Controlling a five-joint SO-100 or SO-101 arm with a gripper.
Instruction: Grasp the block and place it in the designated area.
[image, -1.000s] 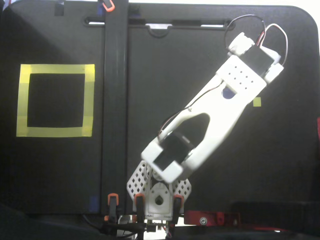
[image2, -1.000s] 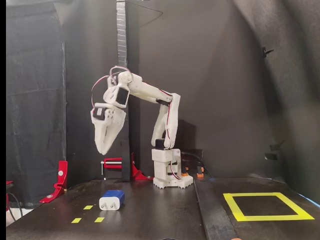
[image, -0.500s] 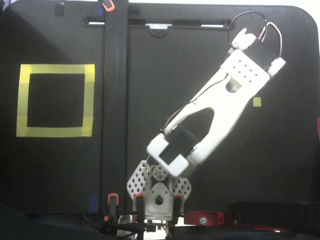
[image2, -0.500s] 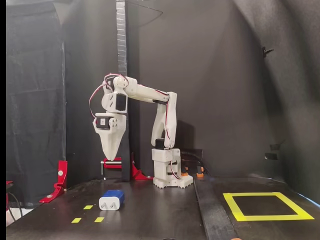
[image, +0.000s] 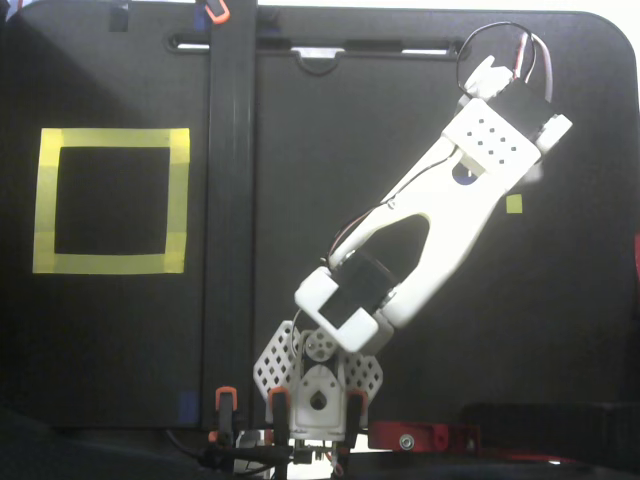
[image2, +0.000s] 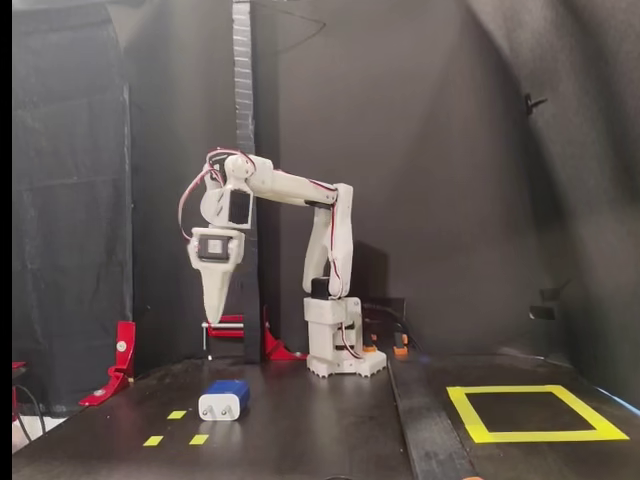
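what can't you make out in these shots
- The block: hidden under the arm in the fixed view from above; only the side fixed view shows it.
- The block's prongs: too small to see.
- The gripper: pointing down above the block; open or shut is unclear in both fixed views.
- The yellow square: fully visible.

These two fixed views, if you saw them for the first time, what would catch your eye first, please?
The white arm stands out against the black, its gripper pointing down, well above the blue-and-white block on the table near the small yellow markers. On the far side of the table lies the designated area, a big yellow-taped square.
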